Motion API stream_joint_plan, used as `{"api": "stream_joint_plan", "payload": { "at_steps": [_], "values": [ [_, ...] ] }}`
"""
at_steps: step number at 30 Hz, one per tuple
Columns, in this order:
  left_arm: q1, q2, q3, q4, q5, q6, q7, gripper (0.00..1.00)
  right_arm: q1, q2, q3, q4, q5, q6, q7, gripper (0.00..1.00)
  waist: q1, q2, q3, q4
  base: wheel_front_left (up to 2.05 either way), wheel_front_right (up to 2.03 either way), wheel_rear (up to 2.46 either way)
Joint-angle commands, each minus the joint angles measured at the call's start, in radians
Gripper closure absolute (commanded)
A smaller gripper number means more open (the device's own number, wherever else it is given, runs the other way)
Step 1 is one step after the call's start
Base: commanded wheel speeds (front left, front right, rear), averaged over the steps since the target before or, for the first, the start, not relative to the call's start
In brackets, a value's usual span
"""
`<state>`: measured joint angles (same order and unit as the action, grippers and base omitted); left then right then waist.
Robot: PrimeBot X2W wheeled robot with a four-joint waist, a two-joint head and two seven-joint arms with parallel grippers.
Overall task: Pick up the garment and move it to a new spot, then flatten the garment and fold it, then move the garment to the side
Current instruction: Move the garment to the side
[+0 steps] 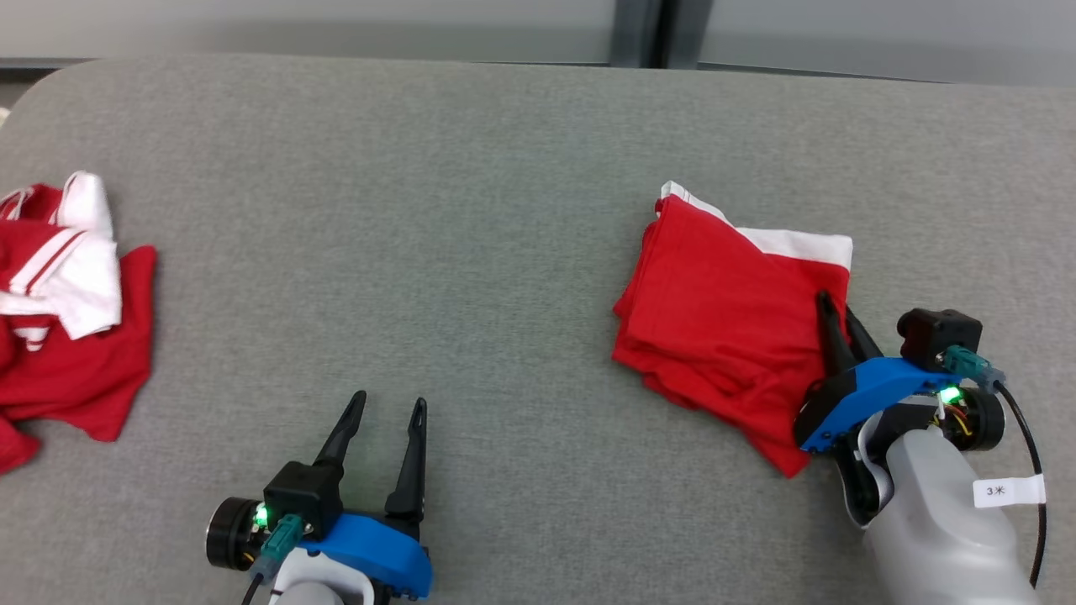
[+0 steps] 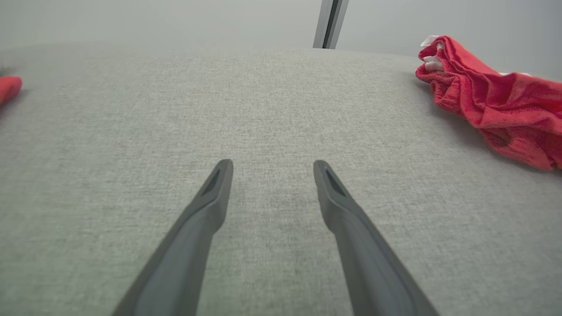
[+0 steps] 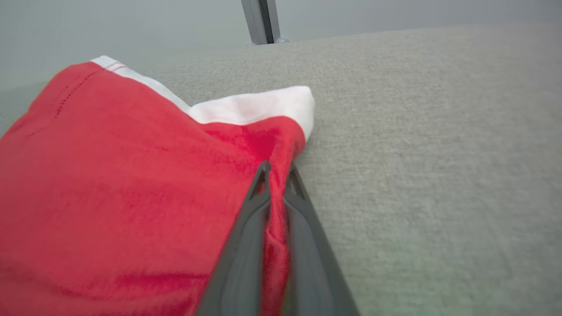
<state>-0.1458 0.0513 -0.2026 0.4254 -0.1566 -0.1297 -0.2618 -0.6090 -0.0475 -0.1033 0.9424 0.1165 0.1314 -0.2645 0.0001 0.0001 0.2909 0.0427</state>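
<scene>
Right claw (image 1: pixel 834 304) pinches rt edge of folded garment (image 1: pixel 714 311); left claw (image 1: pixel 390 400) spread over bare table (image 1: pixel 504 252).

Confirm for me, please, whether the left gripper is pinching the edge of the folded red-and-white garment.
Not quite: it is the right gripper that is pinching the edge of the folded red-and-white garment, as the right wrist view shows, with red cloth caught in its shut jaws. The left gripper stands open over the bare grey surface.

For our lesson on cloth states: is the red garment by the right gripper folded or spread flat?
Folded. The red garment lies as a compact stack with layered edges showing; the right gripper pinches its edge.
</scene>
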Motion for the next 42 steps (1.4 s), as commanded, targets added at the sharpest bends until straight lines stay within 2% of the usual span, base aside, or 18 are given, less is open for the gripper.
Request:
{"api": "stream_joint_plan", "payload": {
  "at_steps": [1, 2, 9, 10, 16, 20, 24, 28, 39, 42],
  "values": [
    [-0.015, -0.001, 0.000, -0.004, 0.006, -0.001, -0.005, 0.00, 0.025, -0.006, 0.006, -0.004, 0.009, -0.001, 0.001, 1.00, -0.0001, -0.0001, -0.024, -0.031, 0.00, 0.00, 0.00],
    [-0.022, -0.001, -0.014, -0.008, 0.005, -0.001, -0.005, 0.00, 0.044, -0.006, 0.028, -0.015, 0.030, -0.001, 0.000, 1.00, -0.0001, -0.0001, -0.037, -0.073, 0.00, 0.00, 0.00],
    [-0.043, 0.000, -0.094, -0.039, -0.008, -0.001, -0.005, 0.00, 0.108, -0.006, 0.096, -0.062, 0.083, -0.001, 0.000, 1.00, -0.0001, -0.0001, -0.065, -0.250, 0.00, 0.00, 0.00],
    [-0.043, 0.000, -0.094, -0.039, -0.008, -0.001, -0.005, 0.00, 0.108, -0.006, 0.096, -0.062, 0.083, -0.001, 0.000, 1.00, -0.0001, -0.0001, -0.065, -0.250, 0.00, 0.00, 0.00],
    [-0.053, 0.010, -0.174, -0.055, -0.028, -0.001, -0.005, 0.00, 0.152, -0.005, 0.111, -0.104, 0.092, -0.001, 0.000, 1.00, -0.0001, -0.0001, -0.060, -0.368, 0.00, 0.00, 0.00],
    [-0.064, 0.026, -0.211, -0.045, -0.038, -0.001, -0.005, 0.00, 0.161, -0.004, 0.106, -0.115, 0.077, -0.001, 0.000, 1.00, -0.0001, -0.0001, -0.043, -0.405, 0.00, 0.00, 0.00],
    [-0.070, 0.044, -0.228, -0.037, -0.043, -0.001, -0.005, 0.00, 0.123, -0.015, 0.087, -0.112, 0.022, -0.001, 0.000, 1.00, -0.0001, -0.0001, -0.012, -0.399, 0.00, 0.00, 0.00],
    [-0.088, 0.064, -0.235, -0.033, -0.043, -0.001, -0.005, 0.00, 0.066, -0.079, 0.059, -0.087, -0.036, -0.001, 0.000, 1.00, -0.0001, -0.0001, 0.026, -0.357, 0.00, 0.00, 0.00],
    [-0.139, 0.092, -0.212, -0.055, -0.043, -0.001, -0.004, 0.00, -0.177, -0.357, -0.030, 0.035, -0.191, -0.001, 0.038, 1.00, -0.0001, -0.0001, 0.142, -0.189, 0.00, 0.00, 0.00],
    [-0.148, 0.089, -0.201, -0.060, -0.049, 0.000, -0.002, 0.00, -0.229, -0.407, -0.067, 0.049, -0.240, -0.001, 0.064, 1.00, -0.0001, -0.0001, 0.166, -0.153, 0.00, 0.00, 0.00]
  ]
}}
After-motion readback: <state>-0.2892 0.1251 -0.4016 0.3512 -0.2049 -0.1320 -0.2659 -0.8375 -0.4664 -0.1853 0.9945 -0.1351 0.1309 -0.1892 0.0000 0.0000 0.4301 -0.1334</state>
